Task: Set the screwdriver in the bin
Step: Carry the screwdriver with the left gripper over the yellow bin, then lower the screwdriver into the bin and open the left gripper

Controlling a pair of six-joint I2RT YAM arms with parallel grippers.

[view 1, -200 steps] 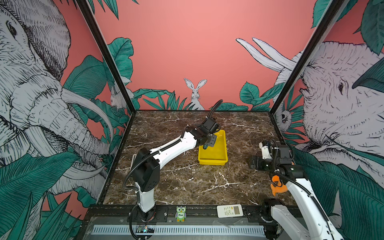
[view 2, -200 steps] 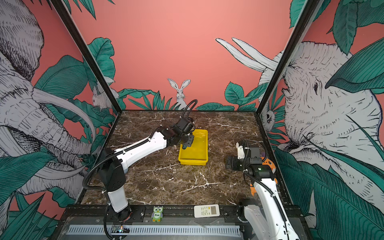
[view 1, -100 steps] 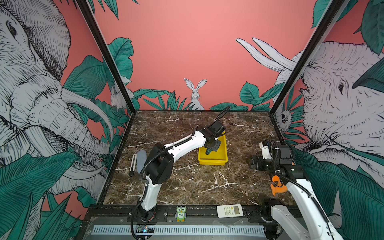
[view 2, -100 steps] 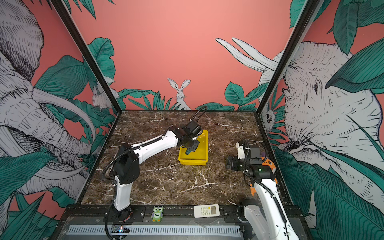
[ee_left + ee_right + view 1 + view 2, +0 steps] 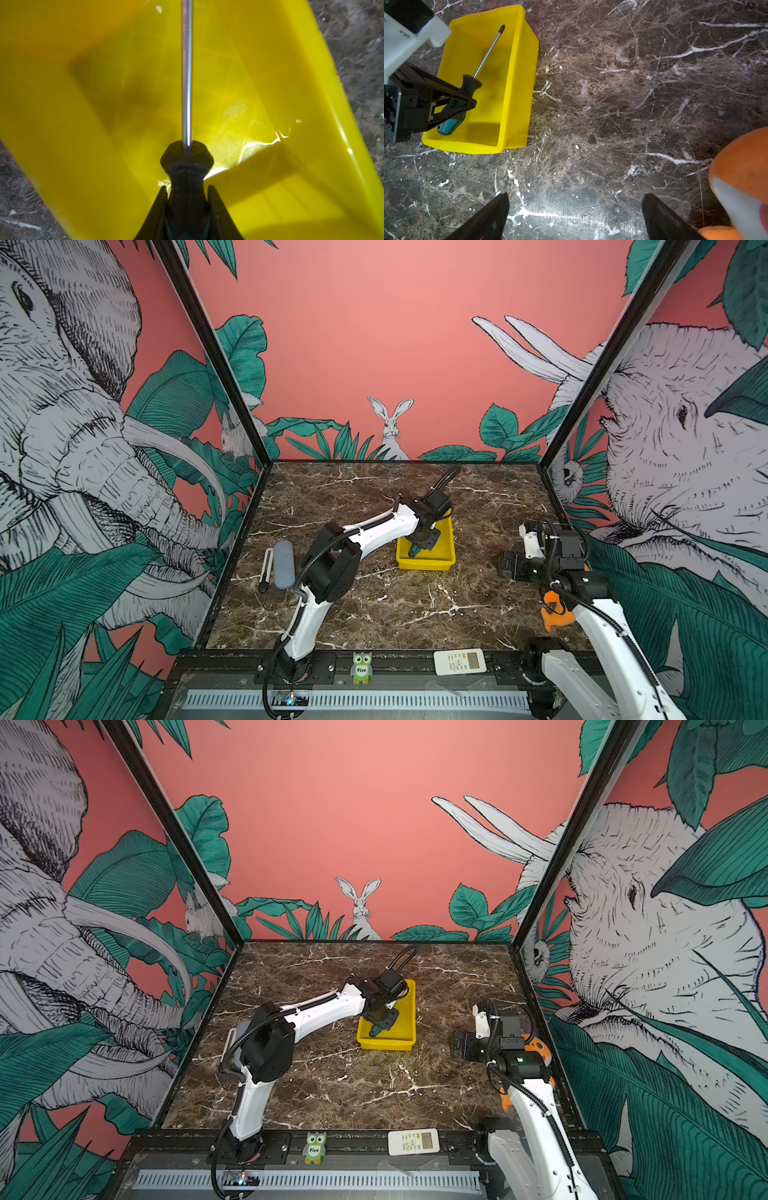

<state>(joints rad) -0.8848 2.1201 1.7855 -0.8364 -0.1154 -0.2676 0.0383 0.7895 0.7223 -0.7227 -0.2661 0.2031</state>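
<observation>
Left gripper (image 5: 187, 188) clamped on screwdriver (image 5: 487, 51) handle, shaft over bin (image 5: 517, 87) interior, right gripper (image 5: 575, 196) spread open

White arm shells (image 5: 382, 531), black joint housings (image 5: 332, 572), ribbed black cables (image 5: 444, 477); right gripper (image 5: 575, 194) black, wedge-fingered

Glossy plastic bin (image 5: 521, 83), shiny metal-shafted screwdriver (image 5: 472, 81)

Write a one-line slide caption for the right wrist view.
Left gripper shut on the screwdriver, held over the yellow bin on the marble table; right gripper open, apart.
</observation>
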